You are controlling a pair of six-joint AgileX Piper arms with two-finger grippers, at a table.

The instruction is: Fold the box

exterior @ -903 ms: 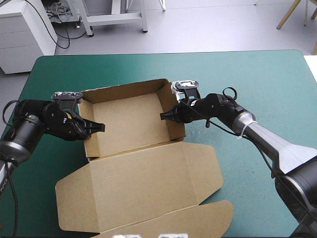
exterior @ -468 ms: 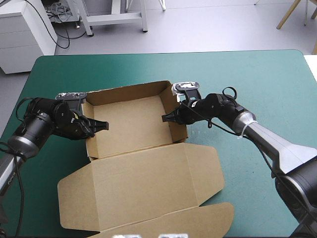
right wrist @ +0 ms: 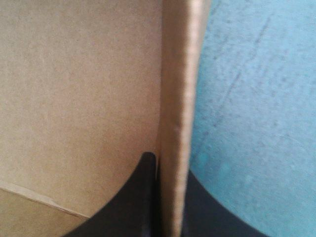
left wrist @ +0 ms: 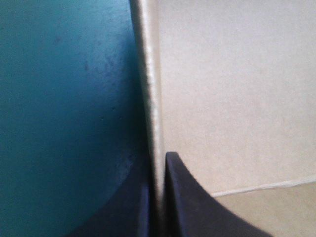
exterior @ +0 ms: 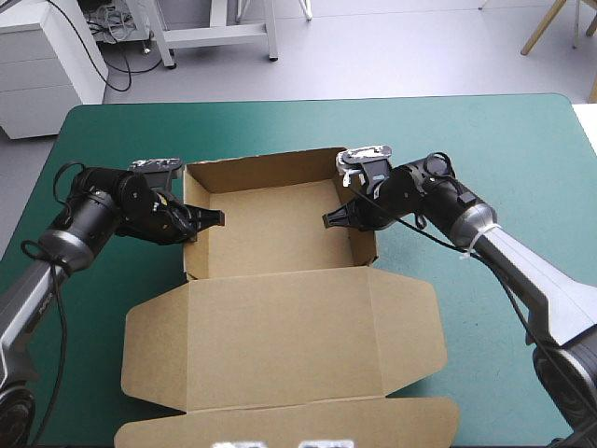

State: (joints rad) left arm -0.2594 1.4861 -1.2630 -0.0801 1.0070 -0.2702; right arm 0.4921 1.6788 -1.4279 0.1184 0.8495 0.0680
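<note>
Tabletop [exterior: 485,140]: teal-green; I see nothing else near the box, and nothing blocks either arm.
Box [exterior: 270,238]: mid-tabletop, an open tray with its walls up.
Lid [exterior: 280,336]: flat, toward the near edge.
Handling: probably light, stiff board that bends at the creases; best held by a wall's top edge.
Left gripper [exterior: 211,219]: pinched on the left wall [exterior: 189,257].
Right gripper [exterior: 334,220]: pinched on the right wall [exterior: 364,245].

A lab or workshop: a teal-green covered table [exterior: 466,131] on a smooth grey floor [exterior: 410,47]; beyond its far edge stand a white drawer cabinet [exterior: 42,65], a white metal stand's legs [exterior: 216,35] and trailing black cables [exterior: 104,21].
</note>
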